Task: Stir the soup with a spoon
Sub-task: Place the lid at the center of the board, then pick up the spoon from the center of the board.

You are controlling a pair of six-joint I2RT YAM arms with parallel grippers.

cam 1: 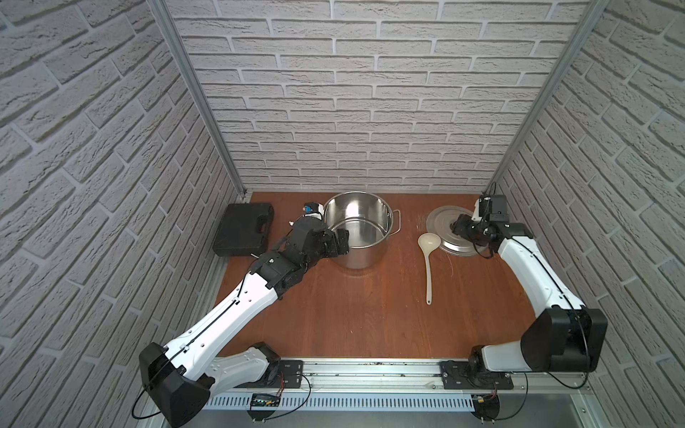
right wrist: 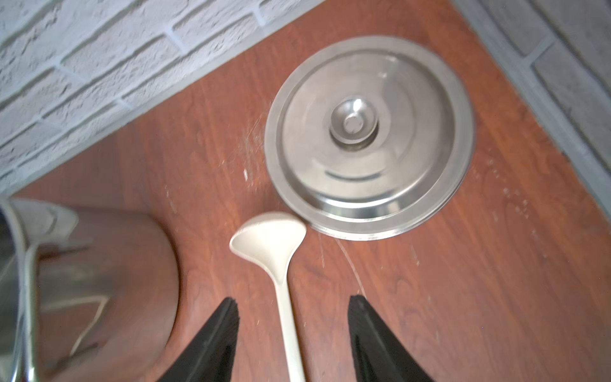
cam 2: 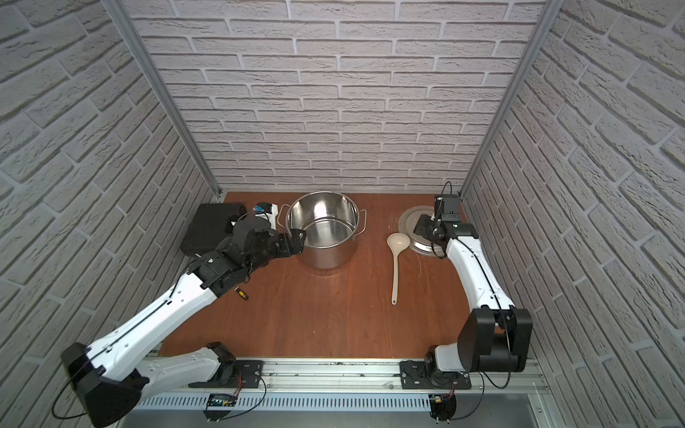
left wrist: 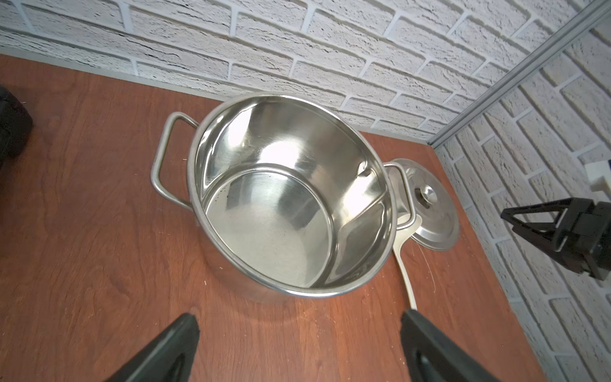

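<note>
The spoon (cam 1: 428,270) is a cream ladle lying flat on the wooden table, right of the steel pot (cam 1: 363,255), with its bowl toward the back wall. No soup shows in the pot (left wrist: 264,205); its shiny bottom is bare. My left gripper (cam 1: 339,241) hovers at the pot's left rim, open and empty (left wrist: 298,316). My right gripper (cam 1: 457,226) hangs over the lid, behind and to the right of the ladle's bowl. In the right wrist view its fingers (right wrist: 293,299) stand apart, and the spoon's handle (right wrist: 284,317) on the table below them is untouched.
The steel lid (cam 1: 450,229) lies knob up at the back right, close to the ladle's bowl. A black case (cam 1: 244,229) sits at the back left. A small yellow-and-black item (cam 2: 242,294) lies near the left arm.
</note>
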